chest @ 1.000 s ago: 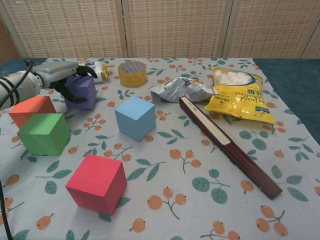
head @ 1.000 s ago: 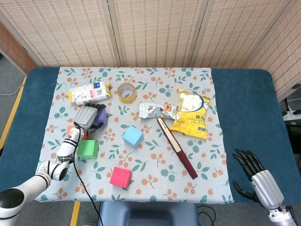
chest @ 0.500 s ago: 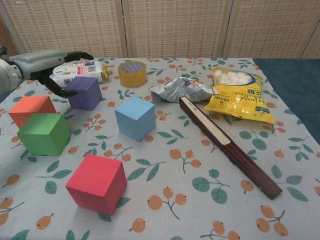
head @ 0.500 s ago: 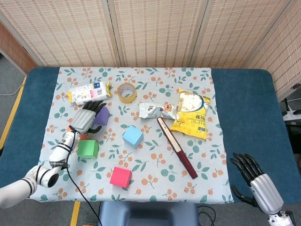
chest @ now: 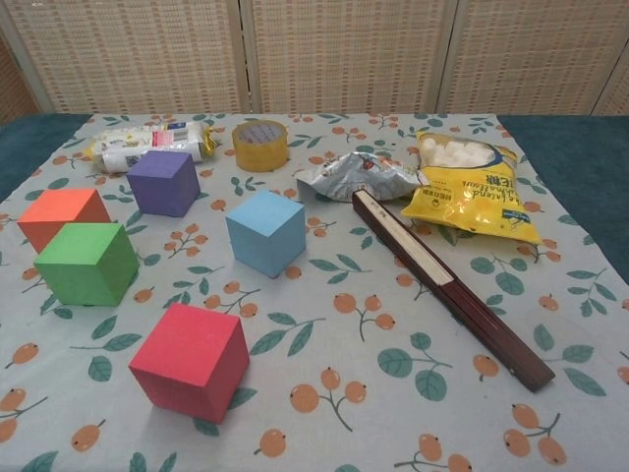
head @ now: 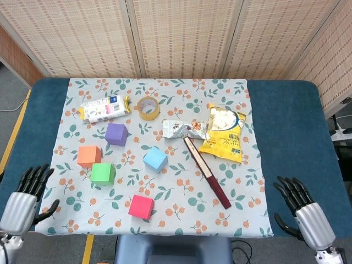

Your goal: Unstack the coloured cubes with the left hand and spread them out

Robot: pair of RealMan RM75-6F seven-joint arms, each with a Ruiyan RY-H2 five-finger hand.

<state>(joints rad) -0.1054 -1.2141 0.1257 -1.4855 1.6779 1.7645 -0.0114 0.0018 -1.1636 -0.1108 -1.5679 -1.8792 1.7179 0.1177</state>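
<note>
Several coloured cubes lie apart on the floral cloth, none stacked: purple cube, orange cube, green cube, blue cube and pink cube. The orange and green cubes stand close together. My left hand hangs off the table's front left corner, fingers apart, holding nothing. My right hand is at the front right, also empty with fingers spread. Neither hand shows in the chest view.
At the back lie a white snack pack, a tape roll, a crumpled silver wrapper and a yellow snack bag. A dark red long box runs diagonally right of the blue cube.
My left hand has let go of the purple cube and drawn back from it to the front left corner, off the table. The purple cube stays where it was set.
</note>
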